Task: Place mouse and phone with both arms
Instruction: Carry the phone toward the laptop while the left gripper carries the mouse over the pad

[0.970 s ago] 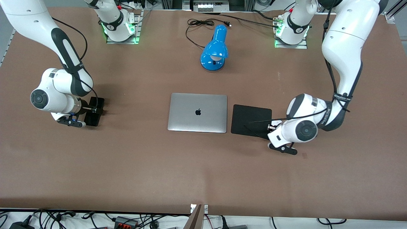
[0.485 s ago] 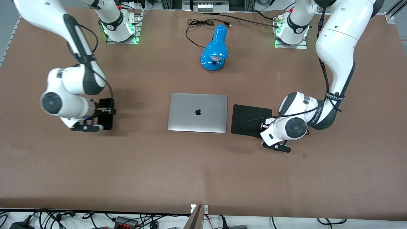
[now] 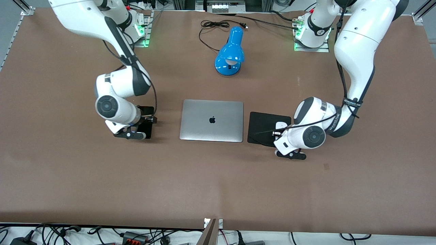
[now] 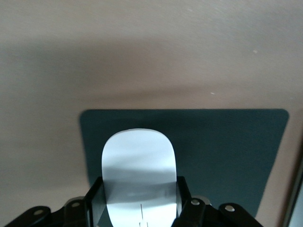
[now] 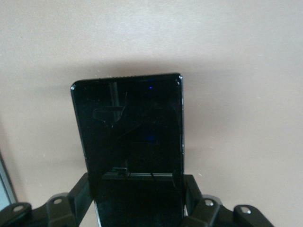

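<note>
The white oval mouse [image 3: 281,125] [image 4: 138,163] hangs over the black mouse pad [image 3: 262,131] [image 4: 227,151] that lies toward the left arm's end. My left gripper [image 3: 280,131] [image 4: 138,191] is shut on the mouse, one finger on each long side. The slim black phone [image 3: 148,128] [image 5: 127,125] is held flat, low over the bare table, beside the laptop toward the right arm's end. My right gripper [image 3: 144,119] [image 5: 136,187] is shut on the phone's two long edges, and most of the phone sticks out past the fingers.
A closed silver laptop [image 3: 211,120] lies mid-table, with the mouse pad right beside it. A blue desk lamp [image 3: 230,54] lies farther from the front camera, its black cable [image 3: 211,25] coiled by the robots' bases. Brown table surface stretches wide toward the front camera.
The right arm has carried the phone a long way toward the laptop. The left arm has moved the mouse a little farther over the mouse pad.
</note>
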